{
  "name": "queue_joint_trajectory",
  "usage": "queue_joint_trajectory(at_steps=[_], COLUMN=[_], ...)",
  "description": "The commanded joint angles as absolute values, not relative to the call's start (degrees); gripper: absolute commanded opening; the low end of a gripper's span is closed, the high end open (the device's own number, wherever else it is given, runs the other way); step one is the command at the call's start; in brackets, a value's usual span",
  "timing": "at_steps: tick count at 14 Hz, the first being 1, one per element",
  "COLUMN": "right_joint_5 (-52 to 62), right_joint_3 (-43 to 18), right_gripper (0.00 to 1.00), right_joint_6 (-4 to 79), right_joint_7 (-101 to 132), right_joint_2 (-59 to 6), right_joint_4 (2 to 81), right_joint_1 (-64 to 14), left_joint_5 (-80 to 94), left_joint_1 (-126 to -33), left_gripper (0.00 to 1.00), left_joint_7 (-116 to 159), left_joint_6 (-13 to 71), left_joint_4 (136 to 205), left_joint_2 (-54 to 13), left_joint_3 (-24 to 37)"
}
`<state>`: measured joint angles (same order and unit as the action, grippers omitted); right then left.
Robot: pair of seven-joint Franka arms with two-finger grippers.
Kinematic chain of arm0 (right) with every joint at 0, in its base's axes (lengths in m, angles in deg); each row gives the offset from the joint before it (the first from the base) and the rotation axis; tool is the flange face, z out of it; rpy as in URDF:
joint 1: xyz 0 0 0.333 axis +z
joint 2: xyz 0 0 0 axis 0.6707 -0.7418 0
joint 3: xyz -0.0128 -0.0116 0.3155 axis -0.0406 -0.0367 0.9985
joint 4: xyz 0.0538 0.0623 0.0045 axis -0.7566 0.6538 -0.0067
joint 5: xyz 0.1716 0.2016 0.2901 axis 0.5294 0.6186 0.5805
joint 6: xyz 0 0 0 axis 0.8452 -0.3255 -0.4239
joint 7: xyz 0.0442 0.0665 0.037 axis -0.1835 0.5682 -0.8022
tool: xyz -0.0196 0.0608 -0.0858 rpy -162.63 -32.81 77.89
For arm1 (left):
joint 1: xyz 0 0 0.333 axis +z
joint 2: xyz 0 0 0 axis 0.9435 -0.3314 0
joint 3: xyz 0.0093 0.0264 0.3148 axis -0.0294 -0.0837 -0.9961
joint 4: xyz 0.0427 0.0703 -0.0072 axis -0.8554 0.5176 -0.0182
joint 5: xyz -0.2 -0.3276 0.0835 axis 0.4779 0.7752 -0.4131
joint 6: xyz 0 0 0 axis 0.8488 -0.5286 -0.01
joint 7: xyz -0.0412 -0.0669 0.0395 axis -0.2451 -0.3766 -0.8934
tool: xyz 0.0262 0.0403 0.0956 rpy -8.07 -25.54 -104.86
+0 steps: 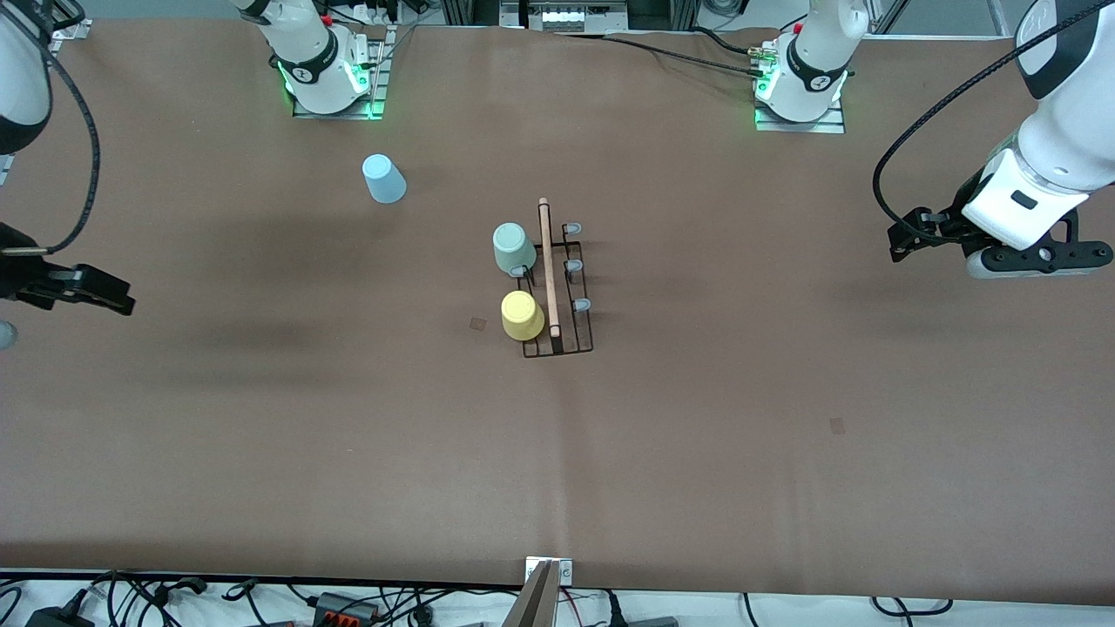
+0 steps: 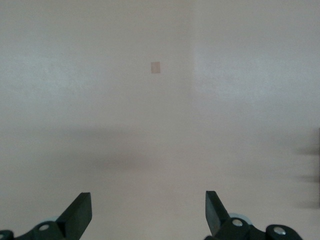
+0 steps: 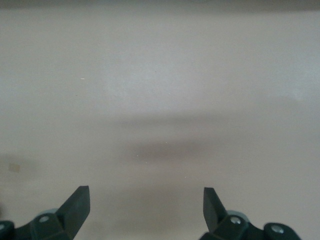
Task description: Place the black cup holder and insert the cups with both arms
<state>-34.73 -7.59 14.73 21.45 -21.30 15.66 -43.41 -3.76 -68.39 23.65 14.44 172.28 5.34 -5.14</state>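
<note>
The black cup holder point(image 1: 571, 326) stands at the table's middle, its wooden rod handle point(image 1: 548, 266) running along it. The pale green cup point(image 1: 513, 248) and the yellow cup point(image 1: 522, 315) sit upside down on prongs on the side toward the right arm's end. Three pale-blue-tipped prongs point(image 1: 574, 265) on the other side are bare. The light blue cup point(image 1: 383, 178) stands upside down on the table near the right arm's base. My left gripper point(image 1: 902, 239) point(image 2: 148, 212) is open and empty over the table's left-arm end. My right gripper point(image 1: 118, 300) point(image 3: 146, 210) is open and empty over the right-arm end.
Both wrist views show only bare brown table. A small dark patch point(image 1: 478, 324) lies beside the yellow cup, another point(image 1: 837, 425) nearer the front camera; it also shows in the left wrist view point(image 2: 155, 67). Cables and a clamp point(image 1: 547, 575) line the table's front edge.
</note>
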Motion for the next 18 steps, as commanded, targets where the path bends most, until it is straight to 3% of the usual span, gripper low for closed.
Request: queue_joint_trajectory(at_steps=[1,7,11,18], right_joint_5=[-33.78,-33.96,-34.22,-33.69], right_joint_3=[-9.61,-6.36,-6.36,-6.27], right_gripper=[1.0,1.0,1.0,1.0], right_joint_6=[14.57,15.97,22.83,16.6], right_joint_7=[20.03,20.03,20.03,19.85], right_joint_2=[-17.48,-13.25,-4.74,-2.52], right_joint_4=[20.05,26.65,39.29,39.14], right_joint_1=[-41.15,-45.01,-44.75,-44.67], left_joint_5=[-2.57,-2.57,-2.57,-2.57], left_joint_1=[-68.36,-68.36,-68.36,-68.36], left_gripper=[1.0,1.0,1.0,1.0], left_joint_7=[22.3,22.3,22.3,22.3], left_joint_6=[13.1,13.1,13.1,13.1], left_joint_4=[170.33,170.33,170.33,170.33], left_joint_2=[4.47,4.47,4.47,4.47], left_joint_3=[-5.45,-5.45,-5.45,-5.54])
